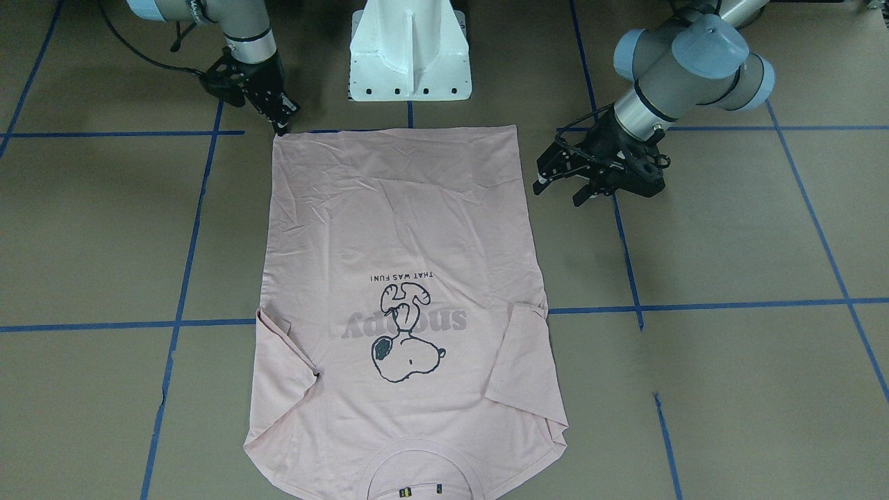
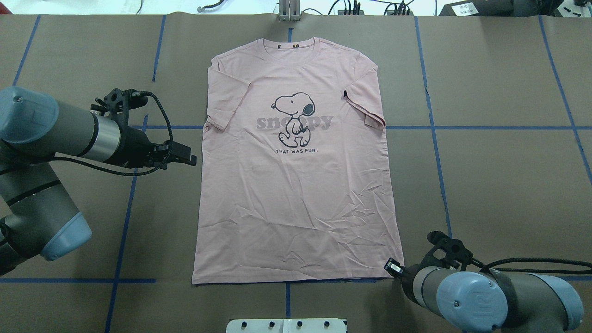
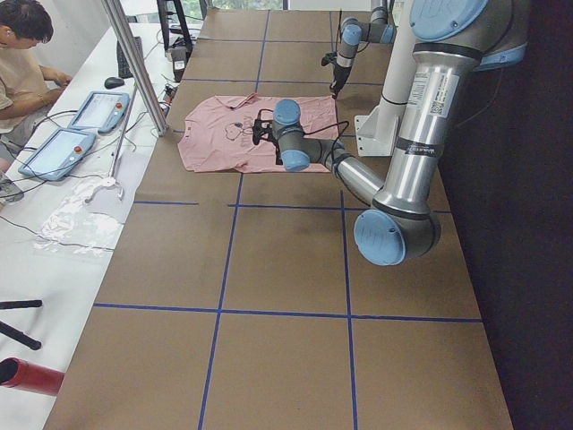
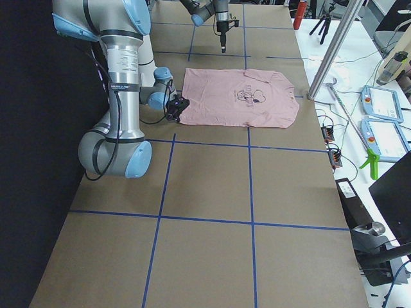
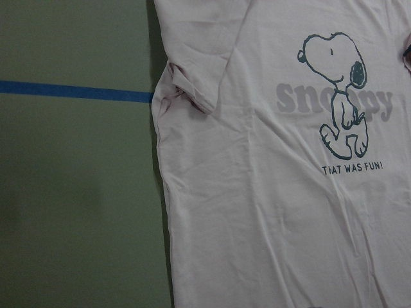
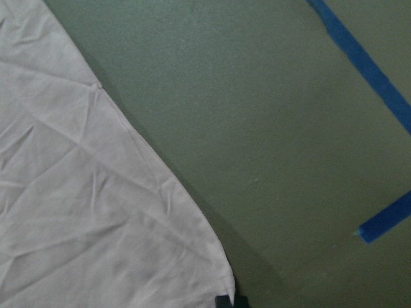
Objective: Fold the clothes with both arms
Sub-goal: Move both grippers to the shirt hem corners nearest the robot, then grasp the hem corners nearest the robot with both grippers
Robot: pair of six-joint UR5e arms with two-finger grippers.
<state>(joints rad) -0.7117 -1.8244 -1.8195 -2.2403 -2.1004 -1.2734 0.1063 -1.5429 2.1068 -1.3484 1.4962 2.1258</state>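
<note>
The pale pink T-shirt [image 1: 403,229] [image 2: 296,203] lies flat and face up on the brown table, collar away from the robot, with both sleeves folded inward. My right gripper [image 1: 282,125] [image 2: 392,267] sits low at the hem corner on its side. In the right wrist view its dark fingertips [image 6: 223,300] meet right at that corner of the shirt [image 6: 83,212], shut on it. Beside the shirt's other long edge, my left gripper [image 1: 559,194] [image 2: 192,159] hovers open and holds nothing. The shirt [image 5: 270,212] and its Snoopy print, bare table and a blue tape line show in the left wrist view.
The white pedestal base [image 1: 410,62] stands just behind the hem. Blue tape lines [image 2: 485,127] cross the brown table. A person [image 3: 22,63] sits at a side bench with tablets [image 3: 98,112], and a metal post [image 3: 134,63] stands at the table's far edge.
</note>
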